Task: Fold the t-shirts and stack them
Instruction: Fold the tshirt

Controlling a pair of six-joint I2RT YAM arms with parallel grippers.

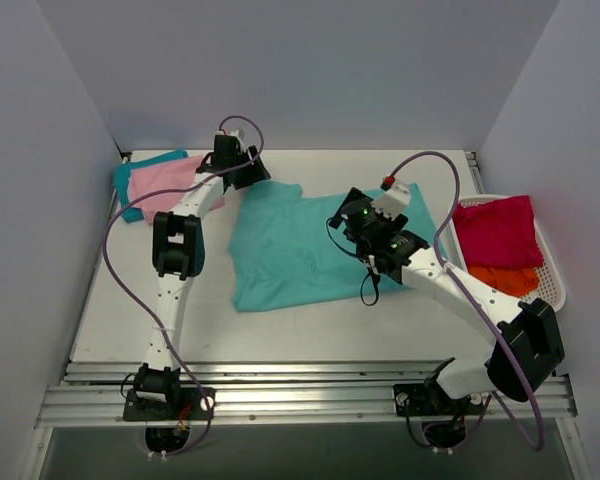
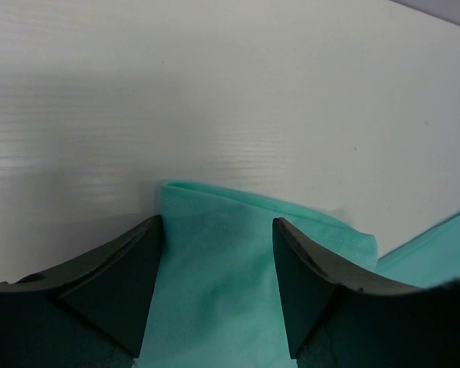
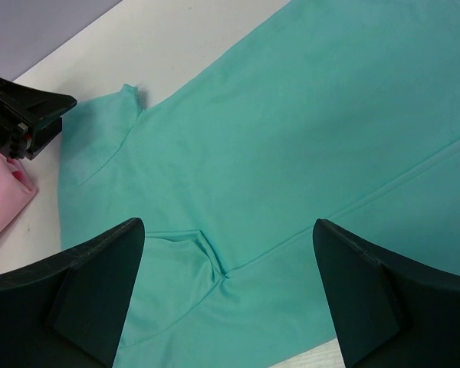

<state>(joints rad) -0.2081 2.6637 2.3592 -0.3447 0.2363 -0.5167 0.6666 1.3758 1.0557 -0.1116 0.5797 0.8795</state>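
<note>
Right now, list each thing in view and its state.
Mint green cloth t-shirt: laid out flat.
Teal blue cloth t-shirt: folded, bottom of stack.
Pale pink cloth t-shirt: folded, atop it.
Crimson cloth t-shirt: crumpled in white plastic basket.
Orange cloth t-shirt: crumpled, same basket.
Left gripper: open, astride mint sleeve.
Right gripper: open above mint shirt.

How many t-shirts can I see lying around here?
5. A mint green tee spread mid-table; a pale pink tee atop a teal blue tee at the far-left corner; a crimson tee over an orange tee in the white basket at right. More could hide underneath.
</note>
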